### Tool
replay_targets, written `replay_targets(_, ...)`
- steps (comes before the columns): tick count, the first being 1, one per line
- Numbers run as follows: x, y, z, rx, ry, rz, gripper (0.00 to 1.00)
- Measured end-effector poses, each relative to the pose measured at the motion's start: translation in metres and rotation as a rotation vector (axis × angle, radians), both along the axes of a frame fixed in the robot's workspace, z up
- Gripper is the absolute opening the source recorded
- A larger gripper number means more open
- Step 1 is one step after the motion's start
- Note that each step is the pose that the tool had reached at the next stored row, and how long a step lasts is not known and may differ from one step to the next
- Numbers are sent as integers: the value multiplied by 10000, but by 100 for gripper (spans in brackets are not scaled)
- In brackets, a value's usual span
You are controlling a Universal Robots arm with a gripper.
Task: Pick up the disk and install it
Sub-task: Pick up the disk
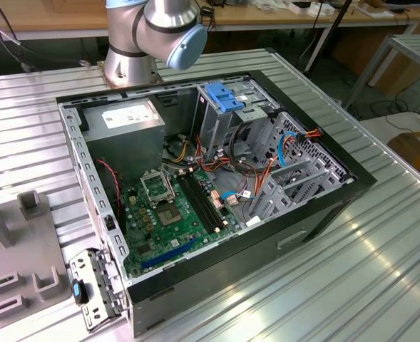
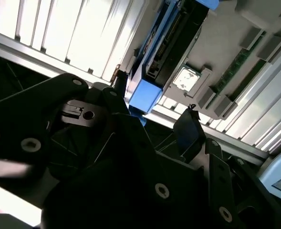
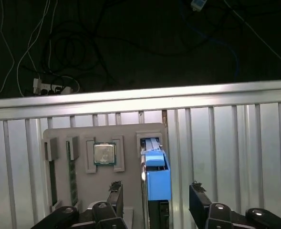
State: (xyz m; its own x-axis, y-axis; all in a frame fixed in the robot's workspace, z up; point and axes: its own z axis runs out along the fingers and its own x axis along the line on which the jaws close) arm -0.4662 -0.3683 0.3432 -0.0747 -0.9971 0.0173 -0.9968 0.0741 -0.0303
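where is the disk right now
In the first wrist view the disk stands on edge in a slot of the grey holder plate, beside the processor chip, with the open gripper straddling it.

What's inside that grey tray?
The tray holds the disk standing in a slot, a square chip and a green memory stick. The slot's bottom is hidden under the disk.
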Motion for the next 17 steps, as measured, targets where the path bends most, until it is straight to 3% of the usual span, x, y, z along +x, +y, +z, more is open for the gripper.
replay_targets(5,-79,20,-113,1,-2,67,66)
replay_targets(10,-80,21,-250,0,1,635,66)
replay_targets(13,-80,21,-329,0,0,657,66)
replay_targets(14,-79,20,-388,0,-1,668,66)
replay_targets(17,-80,20,-388,-1,2,668,66)
